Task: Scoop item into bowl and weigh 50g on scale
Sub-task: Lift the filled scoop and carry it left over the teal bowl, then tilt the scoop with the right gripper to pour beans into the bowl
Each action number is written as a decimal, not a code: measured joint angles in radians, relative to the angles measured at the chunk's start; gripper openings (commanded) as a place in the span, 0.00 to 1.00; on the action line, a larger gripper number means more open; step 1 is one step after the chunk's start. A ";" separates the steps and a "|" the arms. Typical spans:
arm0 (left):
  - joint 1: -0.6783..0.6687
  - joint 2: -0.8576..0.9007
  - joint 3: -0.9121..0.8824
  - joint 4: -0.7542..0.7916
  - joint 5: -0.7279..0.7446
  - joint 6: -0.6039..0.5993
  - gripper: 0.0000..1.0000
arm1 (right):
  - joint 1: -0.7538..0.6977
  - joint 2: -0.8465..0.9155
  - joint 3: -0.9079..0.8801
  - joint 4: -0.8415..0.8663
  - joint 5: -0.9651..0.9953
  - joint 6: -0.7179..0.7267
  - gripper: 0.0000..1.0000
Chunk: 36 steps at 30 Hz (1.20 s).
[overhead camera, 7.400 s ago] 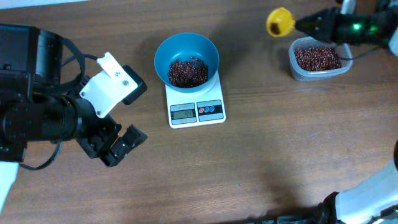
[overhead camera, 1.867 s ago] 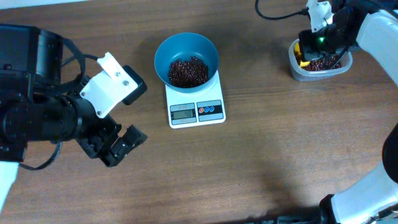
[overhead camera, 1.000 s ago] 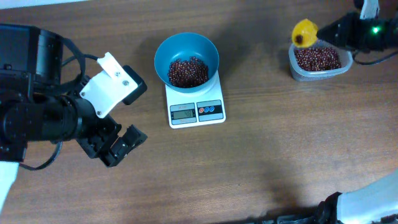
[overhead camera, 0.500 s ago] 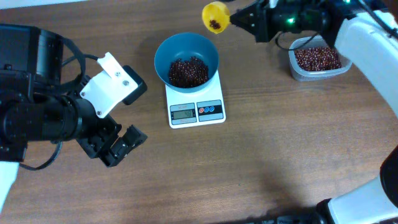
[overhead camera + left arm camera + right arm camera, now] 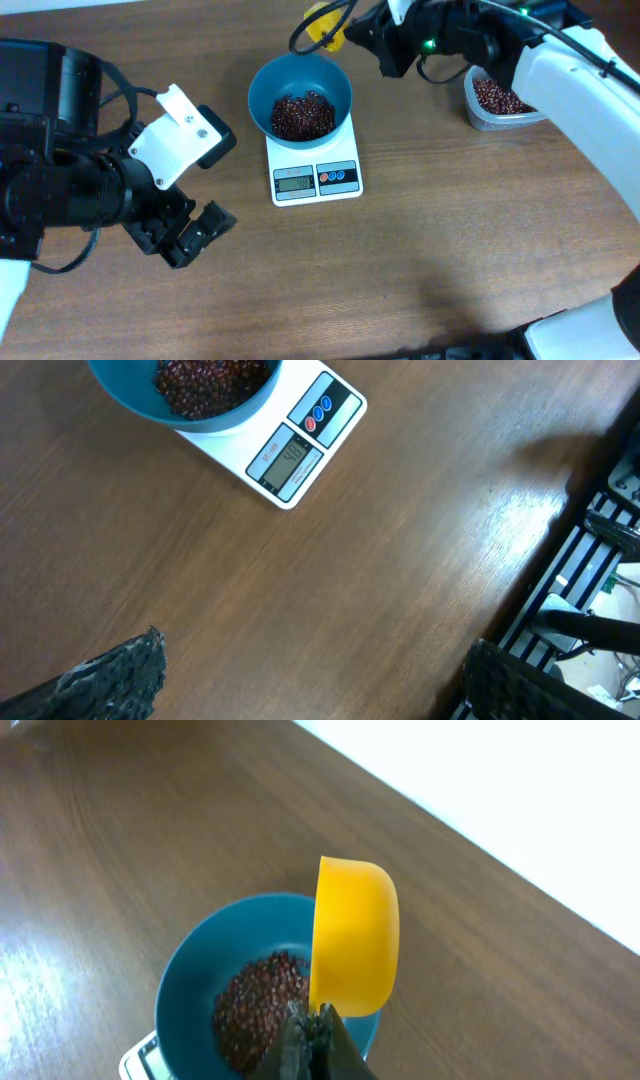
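Teal plastic is sitting mid-table in the overhead view: the bowl (image 5: 262,82) is resting on the white scale (image 5: 315,165) and holding a heap of red-brown beans (image 5: 303,114). A clear tub (image 5: 478,118) off to the right is holding more of them, with my right arm crossing part of it. My right gripper (image 5: 358,30) is pinching the handle of a yellow scoop (image 5: 325,20), jaws fully closed, just past the bowl's far rim. My left gripper (image 5: 196,234) is hanging well left of the scale, jaws spread wide and gripping nothing.

From my left wrist, the bowl and its beans are showing at the top edge, cut off by the frame. The scale's display is facing me, its digits too blurred to read. Bare wood is lying between my two parted fingertips.

From my right wrist, the scoop is tipping onto its side above the bowl, its mouth turned away, so I cannot tell what it is carrying. The beans are covering the bowl's bottom beneath it.
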 measured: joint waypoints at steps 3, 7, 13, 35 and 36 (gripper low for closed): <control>0.000 0.000 0.000 0.000 0.000 0.000 0.99 | 0.004 -0.005 0.000 -0.019 0.001 -0.002 0.04; 0.000 0.000 0.000 0.000 0.000 0.000 0.99 | 0.019 -0.008 0.000 -0.032 0.017 -0.001 0.04; 0.000 0.000 0.000 0.000 0.000 0.000 0.99 | 0.027 -0.009 0.000 -0.026 0.034 -0.001 0.04; 0.000 0.000 0.000 0.000 0.000 0.000 0.99 | 0.117 -0.033 0.000 -0.052 0.166 -0.012 0.04; 0.000 0.000 0.000 0.000 0.000 0.000 0.99 | 0.117 -0.033 0.000 -0.052 0.167 -0.012 0.04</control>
